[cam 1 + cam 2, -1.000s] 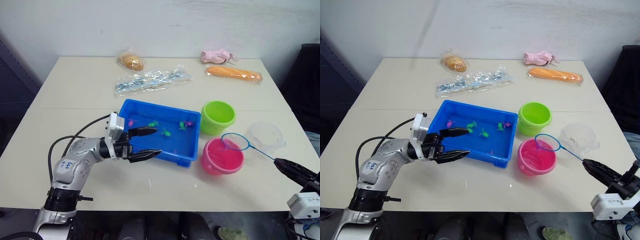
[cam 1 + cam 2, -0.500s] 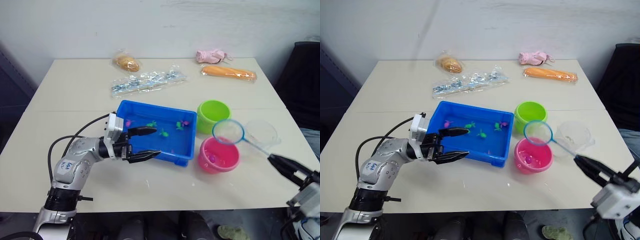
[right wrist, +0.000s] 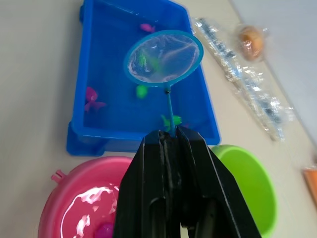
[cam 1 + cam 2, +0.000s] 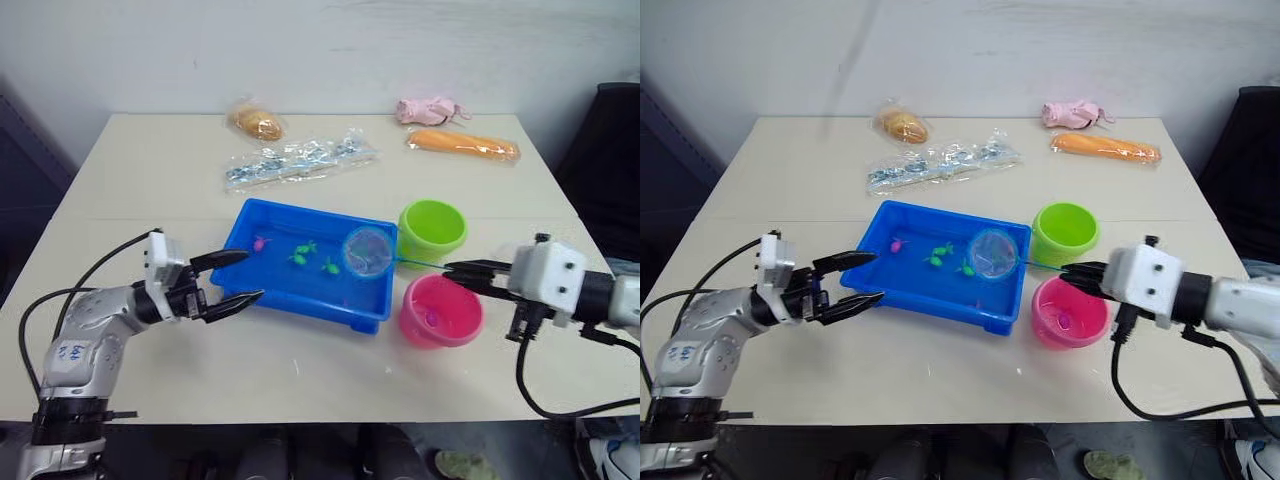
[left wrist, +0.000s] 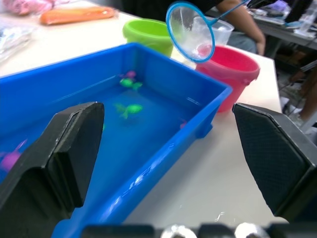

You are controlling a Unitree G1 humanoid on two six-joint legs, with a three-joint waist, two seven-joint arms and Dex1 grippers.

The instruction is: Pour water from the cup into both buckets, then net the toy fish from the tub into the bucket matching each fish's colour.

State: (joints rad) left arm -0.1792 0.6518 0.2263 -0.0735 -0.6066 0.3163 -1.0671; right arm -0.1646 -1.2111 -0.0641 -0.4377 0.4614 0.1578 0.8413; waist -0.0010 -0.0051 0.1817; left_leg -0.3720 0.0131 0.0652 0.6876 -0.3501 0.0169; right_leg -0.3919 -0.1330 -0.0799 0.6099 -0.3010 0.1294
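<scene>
I'm seeing the cup (image 5: 218, 30) sitting mostly hidden behind the right gripper. The right gripper (image 3: 171, 136) is covering the handle's end, and the pink bucket (image 3: 81, 198) is running off the frame edge.

Bright blue tub (image 4: 262, 296) holds green and pink fish (image 4: 300, 256); buckets lime green (image 4: 433, 229) and hot pink (image 4: 441, 311).

- Net (image 4: 367, 250) hoop hangs over the tub's (image 4: 290, 299) right end.
- Green bucket (image 4: 433, 231) and pink bucket (image 4: 441, 311) stand just right of the tub.
- Left gripper (image 4: 236, 278), fingers apart, sits at the tub's left rim.
</scene>
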